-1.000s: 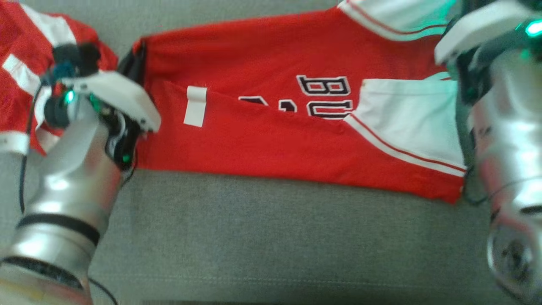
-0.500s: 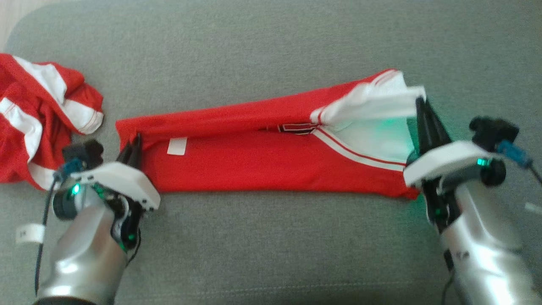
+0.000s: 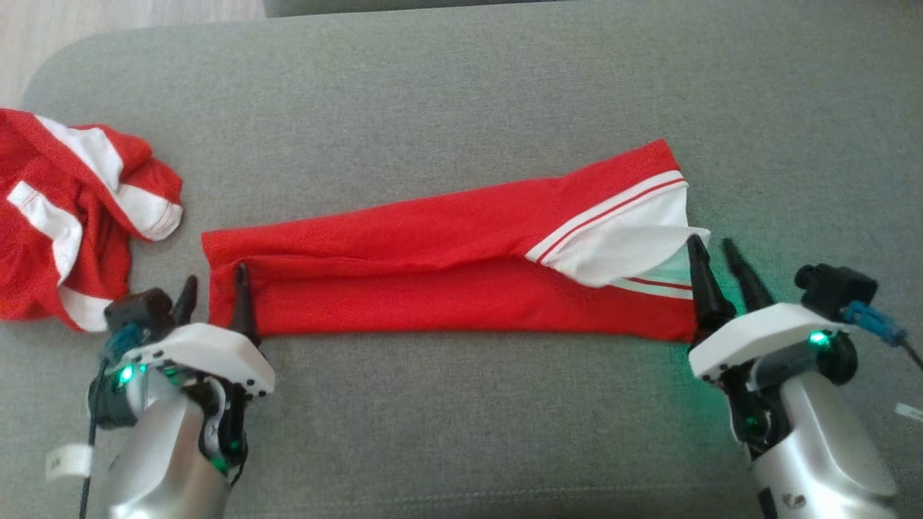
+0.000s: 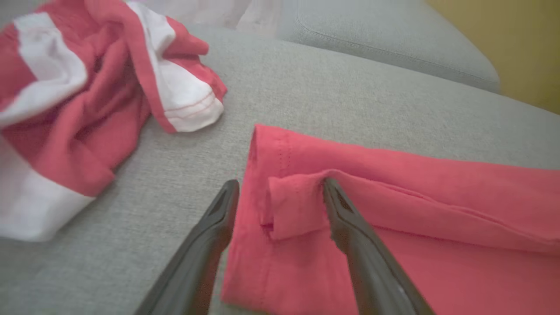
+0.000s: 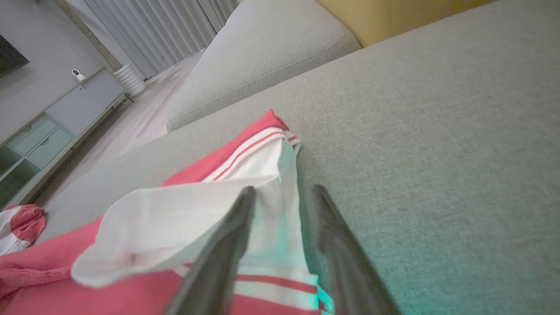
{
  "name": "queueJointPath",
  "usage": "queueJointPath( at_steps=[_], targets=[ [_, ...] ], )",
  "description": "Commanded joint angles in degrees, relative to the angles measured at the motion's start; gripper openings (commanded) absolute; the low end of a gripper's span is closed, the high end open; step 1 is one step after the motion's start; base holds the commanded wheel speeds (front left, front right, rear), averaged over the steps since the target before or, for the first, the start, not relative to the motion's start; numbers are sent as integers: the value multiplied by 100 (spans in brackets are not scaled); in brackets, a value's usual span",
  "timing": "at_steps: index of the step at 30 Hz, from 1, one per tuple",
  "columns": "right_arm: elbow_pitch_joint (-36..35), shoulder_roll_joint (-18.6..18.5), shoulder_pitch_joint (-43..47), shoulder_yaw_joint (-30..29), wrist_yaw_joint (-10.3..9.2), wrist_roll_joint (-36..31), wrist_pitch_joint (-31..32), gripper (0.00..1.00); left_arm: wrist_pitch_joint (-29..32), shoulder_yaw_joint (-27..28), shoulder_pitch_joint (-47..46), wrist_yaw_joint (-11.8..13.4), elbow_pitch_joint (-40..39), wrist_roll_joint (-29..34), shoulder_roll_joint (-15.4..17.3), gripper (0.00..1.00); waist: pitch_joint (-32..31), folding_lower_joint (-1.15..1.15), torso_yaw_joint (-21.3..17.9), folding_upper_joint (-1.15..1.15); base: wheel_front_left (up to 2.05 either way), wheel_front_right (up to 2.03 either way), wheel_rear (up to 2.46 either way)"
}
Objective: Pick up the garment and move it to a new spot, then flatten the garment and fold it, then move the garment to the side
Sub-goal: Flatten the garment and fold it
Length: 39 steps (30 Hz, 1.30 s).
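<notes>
The red garment (image 3: 433,277) lies on the grey cushion, folded lengthwise into a long narrow strip, and its white striped end (image 3: 627,241) points right. My left gripper (image 3: 214,292) stands open at the strip's left end. In the left wrist view a small turned-over corner of the red garment (image 4: 293,205) sits loose between the spread fingers of the left gripper (image 4: 280,186). My right gripper (image 3: 714,256) is open at the right end. In the right wrist view the white flap (image 5: 183,218) lies between and beside the parted fingers of the right gripper (image 5: 283,191).
A second red and white garment (image 3: 72,216) lies crumpled at the cushion's left end, near my left arm, and it is also in the left wrist view (image 4: 87,96). Grey cushion (image 3: 461,432) spreads before and behind the strip. Pale floor (image 3: 130,14) lies past the far left corner.
Both grippers, shut on the garment's ends earlier, have opened and let go. The top layer now lies folded over, hiding the lettering. The head camera has also shifted.
</notes>
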Motion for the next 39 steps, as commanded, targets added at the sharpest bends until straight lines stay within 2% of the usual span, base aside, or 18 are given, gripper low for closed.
queueJointPath(
  at_steps=[1, 5, 11, 16, 22, 23, 24, 25, 26, 33, 36, 39],
  targets=[
    [-278, 45, -59, 36, 37, -33, 3, 100, -72, 353, 36, 118, -346, 163, 65, 100, -17, 0, 41, 0, 0, 0, 0],
    [-404, 72, -64, -180, 37, -146, 34, 100, -72, 791, 519, 239, -997, 572, -236, 100, -63, 0, 214, 0, 0, 0, 0],
    [-34, 110, -187, -516, 37, -609, 201, 100, -72, 1028, 1033, 36, -1499, 1022, -567, 100, -120, 0, 522, 0, 0, 0, 0],
    [519, 143, -289, -740, 37, -1006, 387, 100, -72, 1080, 1209, -129, -1700, 1218, -666, 100, -109, 0, 752, 0, 0, 0, 0],
    [960, 195, -365, -780, 37, -1109, 554, 100, -72, 1171, 1320, -222, -1792, 1105, -689, 100, -88, 0, 860, 0, 0, 0, 0],
    [1028, 205, -378, -735, 37, -1094, 587, 96, -72, 1157, 1329, -225, -1797, 1071, -690, 100, -81, 0, 873, 0, 0, 0, 0],
    [1088, 213, -392, -692, 37, -1059, 611, 84, -72, 1144, 1333, -221, -1803, 1042, -690, 100, -72, 0, 881, 0, 0, 0, 0],
    [1136, 220, -407, -640, 37, -1008, 622, 47, -72, 1133, 1334, -214, -1810, 1020, -690, 100, -66, 0, 888, 0, 0, 0, 0],
    [1169, 226, -421, -557, 37, -966, 627, 0, -72, 1120, 1334, -208, -1815, 1005, -691, 100, -60, 0, 893, 0, 0, 0, 0],
    [1250, 242, -506, -184, 37, -480, 456, 0, -72, 985, 1302, -195, -1828, 952, -692, 100, -60, 0, 845, 0, 0, 0, 0],
    [1267, 186, -578, -305, 37, -406, 253, 0, -72, 874, 1291, -207, -1837, 945, -692, 100, -86, 0, 777, 0, 0, 0, 0],
    [1236, -36, -700, -525, 37, -359, 52, 0, -72, 706, 1296, -206, -1860, 919, -692, 100, -129, 0, 650, 0, 0, 0, 0]
  ],
)
